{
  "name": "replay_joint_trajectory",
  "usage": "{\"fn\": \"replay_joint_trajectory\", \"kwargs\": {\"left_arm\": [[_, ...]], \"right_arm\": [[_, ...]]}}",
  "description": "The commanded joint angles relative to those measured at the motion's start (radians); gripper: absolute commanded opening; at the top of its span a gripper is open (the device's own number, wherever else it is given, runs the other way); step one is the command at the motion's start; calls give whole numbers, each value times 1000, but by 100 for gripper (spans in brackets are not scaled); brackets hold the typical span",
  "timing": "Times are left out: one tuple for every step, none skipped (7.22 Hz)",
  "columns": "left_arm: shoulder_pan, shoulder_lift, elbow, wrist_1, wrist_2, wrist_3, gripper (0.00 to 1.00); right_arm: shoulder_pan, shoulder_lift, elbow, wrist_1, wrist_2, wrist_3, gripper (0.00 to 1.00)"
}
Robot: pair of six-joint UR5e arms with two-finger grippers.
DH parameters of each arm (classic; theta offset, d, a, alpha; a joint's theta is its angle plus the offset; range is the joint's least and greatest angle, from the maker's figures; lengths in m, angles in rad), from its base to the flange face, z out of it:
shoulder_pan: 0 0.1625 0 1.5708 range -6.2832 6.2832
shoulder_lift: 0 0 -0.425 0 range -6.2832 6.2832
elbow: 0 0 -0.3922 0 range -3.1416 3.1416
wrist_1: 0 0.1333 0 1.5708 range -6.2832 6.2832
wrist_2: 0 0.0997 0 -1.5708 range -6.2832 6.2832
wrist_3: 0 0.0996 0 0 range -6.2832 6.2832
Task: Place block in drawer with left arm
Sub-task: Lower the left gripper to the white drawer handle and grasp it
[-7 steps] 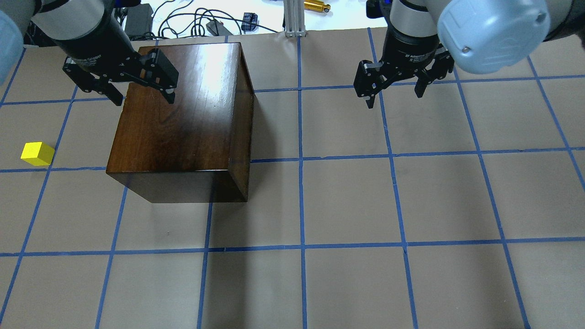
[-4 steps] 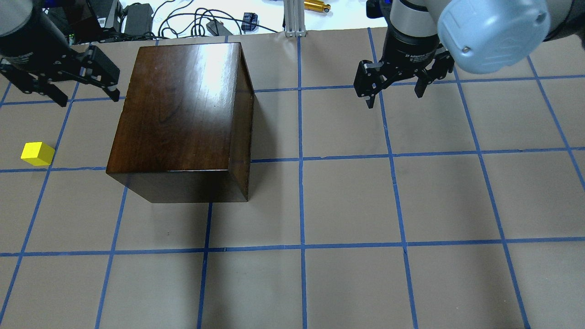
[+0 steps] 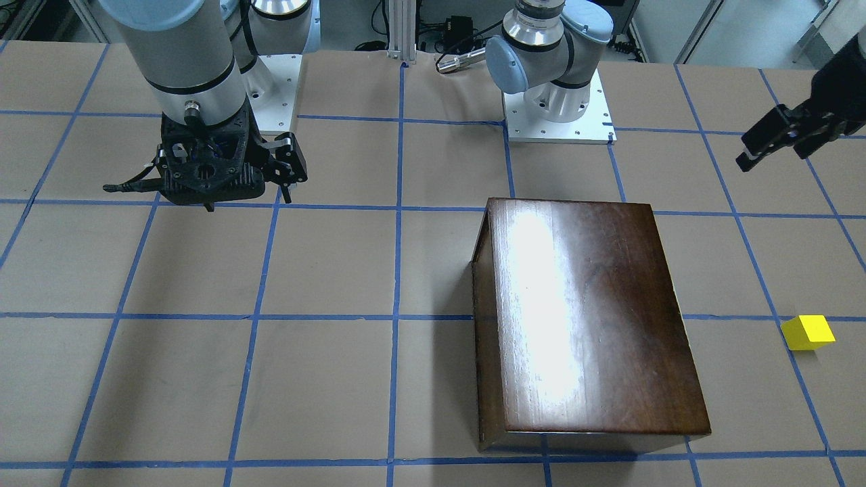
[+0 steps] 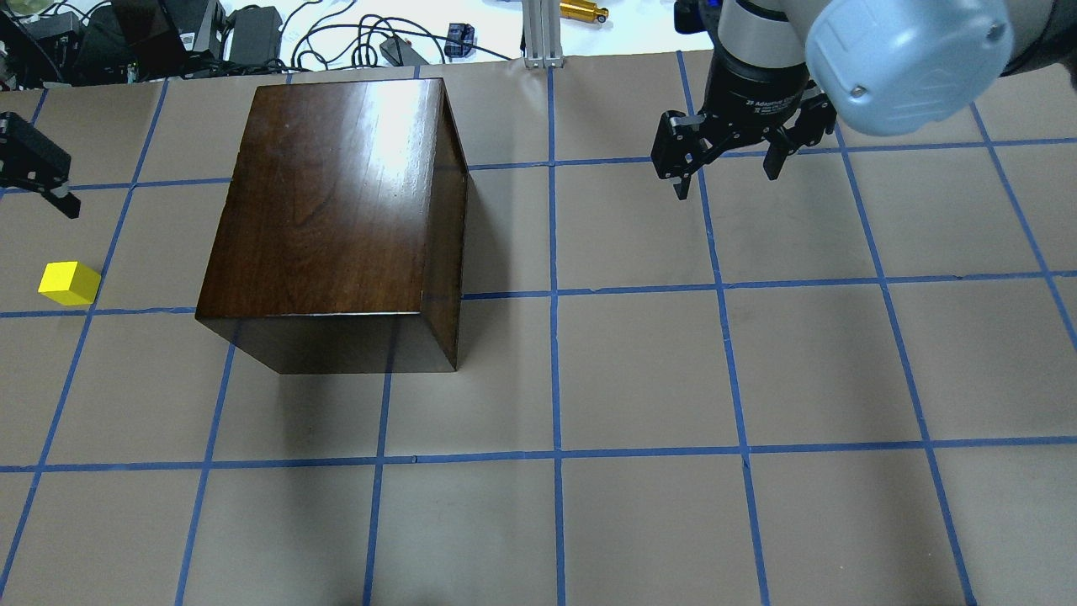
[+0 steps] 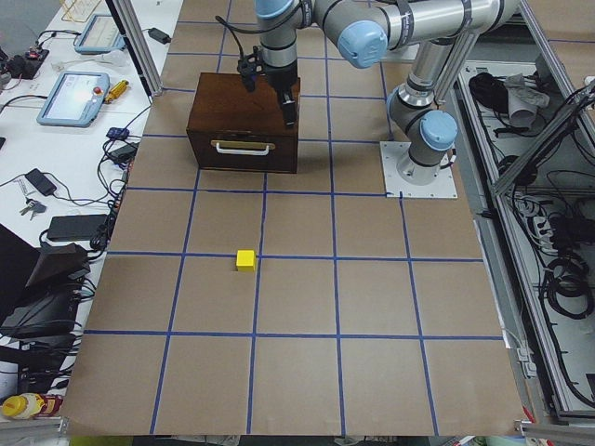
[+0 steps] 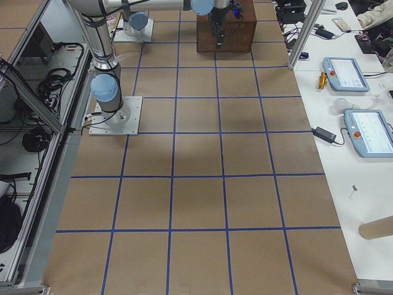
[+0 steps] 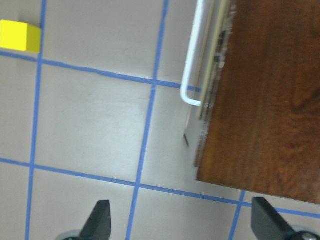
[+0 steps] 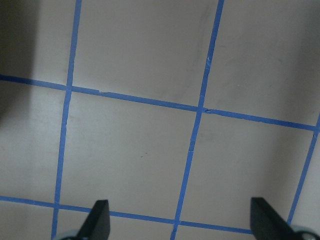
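Observation:
The yellow block (image 4: 69,283) lies on the table left of the dark wooden box (image 4: 336,202); it also shows in the front view (image 3: 807,332) and the left wrist view (image 7: 19,36). The drawer (image 5: 242,147) is shut, its metal pull (image 7: 192,65) facing the block's side. My left gripper (image 3: 775,152) is open and empty, raised above the table beyond the block and left of the box; overhead, only one finger (image 4: 38,168) shows at the left edge. My right gripper (image 4: 725,178) is open and empty over bare table, right of the box.
Cables and electronics (image 4: 252,34), an aluminium post (image 4: 543,34) and a gold cylinder (image 4: 583,11) lie past the table's far edge. The table is brown paper with a blue tape grid (image 4: 555,290). Teach pendants (image 5: 74,93) lie on a side bench.
My left gripper has moved left, from over the box's far left corner to the view's left edge, still open. The right arm, box and block have not moved.

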Motion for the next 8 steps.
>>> {"fn": "replay_joint_trajectory", "kwargs": {"left_arm": [[138, -49, 2, 3, 3, 193, 100], [148, -85, 6, 38, -10, 231, 100], [148, -127, 22, 63, -16, 245, 100], [148, -179, 45, 74, -104, 280, 100], [148, -235, 74, 84, -144, 283, 100], [145, -291, 112, 97, -186, 299, 100], [139, -341, 134, 98, -241, 335, 100], [122, -383, 137, 120, -250, 369, 100]], "right_arm": [[0, 0, 0, 0, 0, 1, 100], [0, 0, 0, 0, 0, 0, 100], [0, 0, 0, 0, 0, 0, 100], [0, 0, 0, 0, 0, 0, 100], [0, 0, 0, 0, 0, 1, 100], [0, 0, 0, 0, 0, 2, 100], [0, 0, 0, 0, 0, 0, 100], [0, 0, 0, 0, 0, 0, 100]]}}
